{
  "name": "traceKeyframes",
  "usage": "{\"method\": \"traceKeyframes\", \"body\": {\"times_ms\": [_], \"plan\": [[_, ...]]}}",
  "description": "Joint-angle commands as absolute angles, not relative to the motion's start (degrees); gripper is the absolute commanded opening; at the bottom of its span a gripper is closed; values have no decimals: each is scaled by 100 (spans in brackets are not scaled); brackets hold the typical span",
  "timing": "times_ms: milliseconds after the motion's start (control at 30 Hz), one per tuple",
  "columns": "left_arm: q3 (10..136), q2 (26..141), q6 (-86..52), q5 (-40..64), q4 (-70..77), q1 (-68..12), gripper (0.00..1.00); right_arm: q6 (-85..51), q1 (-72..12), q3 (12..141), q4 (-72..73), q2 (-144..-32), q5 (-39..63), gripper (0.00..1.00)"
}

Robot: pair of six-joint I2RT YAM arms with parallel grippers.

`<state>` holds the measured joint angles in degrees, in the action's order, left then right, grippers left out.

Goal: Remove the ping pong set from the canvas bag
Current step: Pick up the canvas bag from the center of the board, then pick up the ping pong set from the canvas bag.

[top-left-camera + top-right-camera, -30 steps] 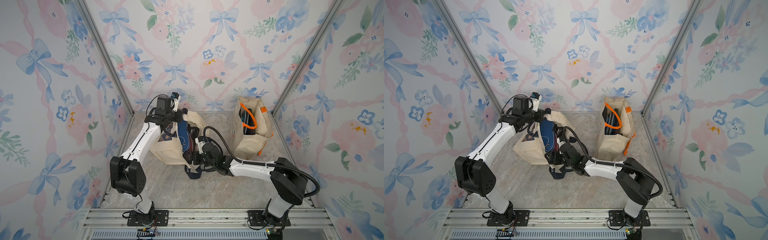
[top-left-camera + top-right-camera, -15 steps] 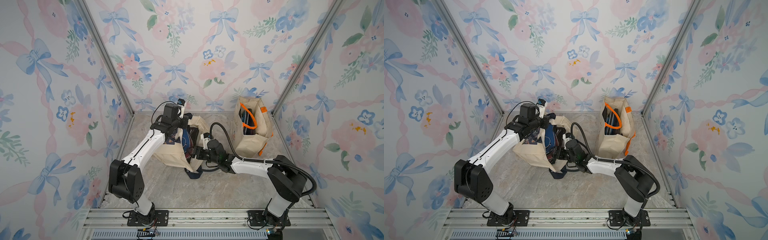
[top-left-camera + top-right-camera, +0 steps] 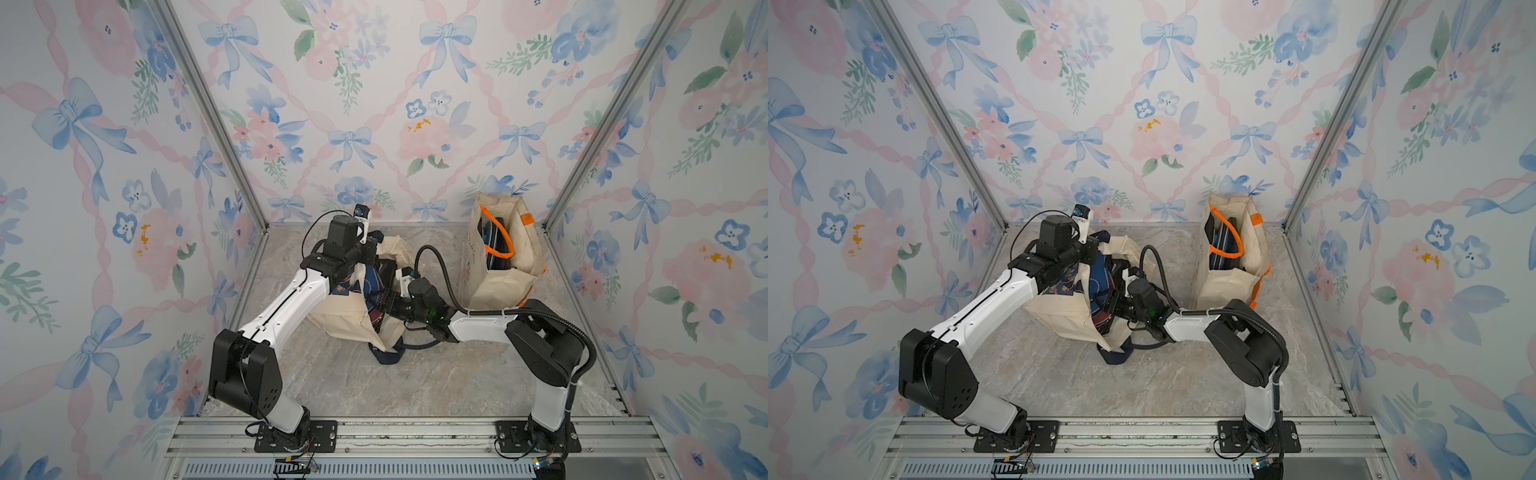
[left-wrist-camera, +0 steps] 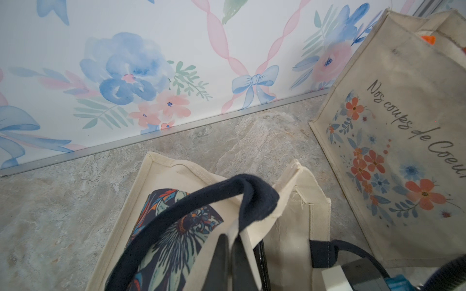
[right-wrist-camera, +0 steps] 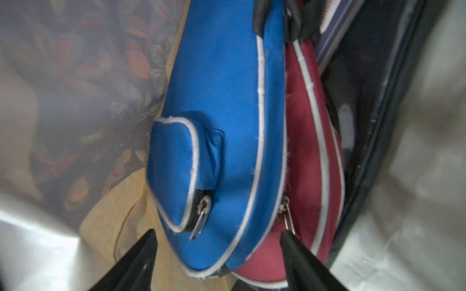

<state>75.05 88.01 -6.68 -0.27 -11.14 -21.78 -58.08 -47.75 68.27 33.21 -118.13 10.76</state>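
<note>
Reach into canvas bag (image 3: 340,320). Compared with a second ago, the right gripper (image 5: 218,238) sits deeper in the bag's mouth. Its jaws are narrower but open, and the fingertips straddle the end of the blue case (image 5: 222,100) without clamping it. The left gripper (image 4: 230,262) is closed on the bag's rim beside the navy handle (image 4: 191,209) and now sits a little nearer the front, holding the mouth apart. Extraction seems imminent, but nothing is out yet. The maroon case (image 5: 302,156) presses against the blue one, with a dark pouch (image 5: 365,105) beyond; either may drag along. A second tote (image 3: 503,270) stands well apart.
</note>
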Motion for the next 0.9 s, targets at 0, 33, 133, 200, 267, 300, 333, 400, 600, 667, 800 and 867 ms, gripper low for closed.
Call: {"method": "traceKeyframes", "body": {"times_ms": [0, 33, 133, 200, 267, 300, 333, 400, 600, 667, 800, 867], "plan": [[7427, 8605, -852, -104, -820, -2209, 0, -5753, -4795, 7104, 3374, -12077, 1136, 75], [7419, 8598, -869, -89, -811, -2215, 0, -5761, -4790, 7176, 3347, -12145, 1151, 75], [7418, 8595, -887, -45, -793, -2223, 0, -5690, -4782, 7299, 3151, -12226, 1110, 75], [7401, 8579, -879, -18, -789, -2223, 0, -5569, -4778, 7334, 3030, -12234, 1034, 75], [7384, 8593, -879, -1, -783, -2218, 0, -5481, -4764, 7449, 2842, -12268, 1031, 75], [7383, 8588, -887, 0, -782, -2230, 0, -5440, -4764, 7507, 2730, -12293, 1016, 75], [7374, 8595, -885, 0, -786, -2239, 0, -5405, -4762, 7532, 2604, -12270, 986, 75], [7365, 8572, -875, -9, -774, -2243, 0, -5248, -4789, 7472, 2444, -12151, 783, 75], [7348, 8568, -844, -18, -771, -2245, 0, -4983, -4859, 7415, 2120, -12024, 476, 76], [7339, 8563, -844, -17, -776, -2258, 0, -4969, -4859, 7439, 2134, -12062, 492, 76], [7322, 8570, -835, -31, -768, -2283, 0, -4983, -4832, 7531, 2289, -12172, 631, 76], [7330, 8594, -835, -27, -773, -2306, 0, -4983, -4821, 7591, 2302, -12214, 652, 76]]}}
